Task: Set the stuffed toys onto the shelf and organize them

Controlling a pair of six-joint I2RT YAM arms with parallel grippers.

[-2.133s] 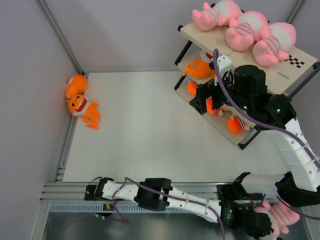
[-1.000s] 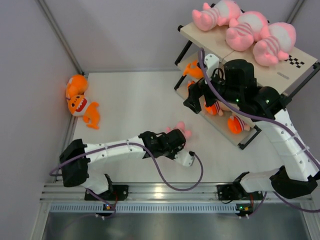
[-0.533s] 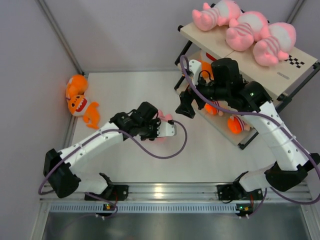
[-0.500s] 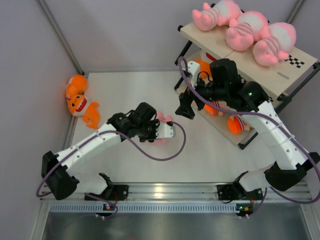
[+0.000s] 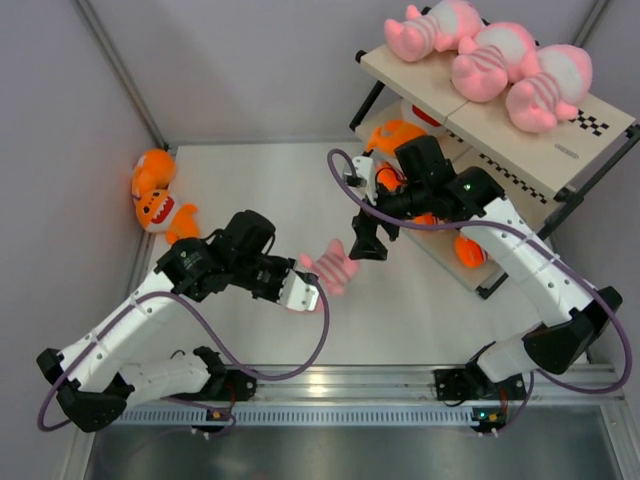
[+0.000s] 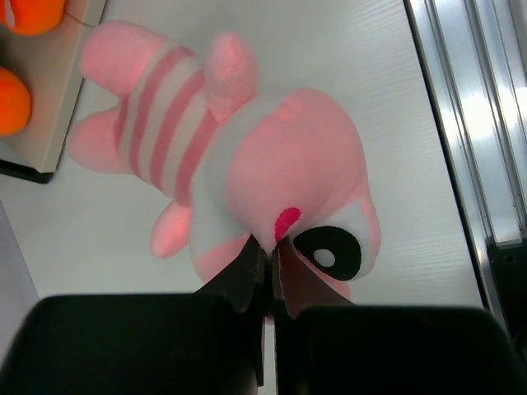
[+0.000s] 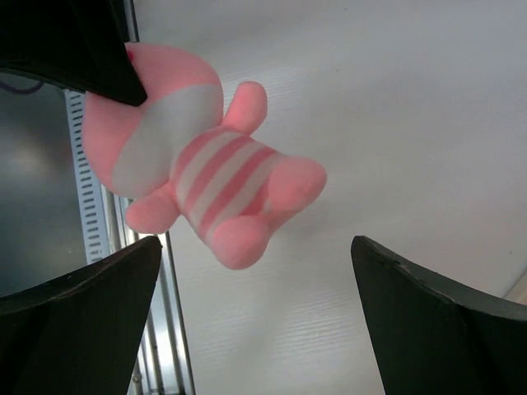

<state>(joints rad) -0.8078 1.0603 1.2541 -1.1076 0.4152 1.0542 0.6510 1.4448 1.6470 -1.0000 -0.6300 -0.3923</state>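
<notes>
Left gripper [image 5: 300, 292] clamped shut on head of pink striped plush [image 5: 336, 267], held over table [image 5: 260, 180]. Right gripper [image 5: 364, 238] jaws wide, empty, just beyond plush's feet. Two orange toys [image 5: 158, 205] at table's far-left edge. Three pink toys [image 5: 490, 62] on shelf [image 5: 415, 75] top tier.

Two matching arms here: the left arm [image 5: 120, 325] and the right arm [image 5: 545, 275] are both smooth white shells broken up by chunky black joint housings. A purple cable [image 5: 322, 335] runs off the left one, and a second purple cable [image 5: 340, 175] off the right. There's a tiny green light [image 5: 466, 186] on the right arm's black motor block. Up close, the left gripper [image 6: 268, 251] and the right gripper [image 7: 255, 247] both have broad black wedges.
</notes>
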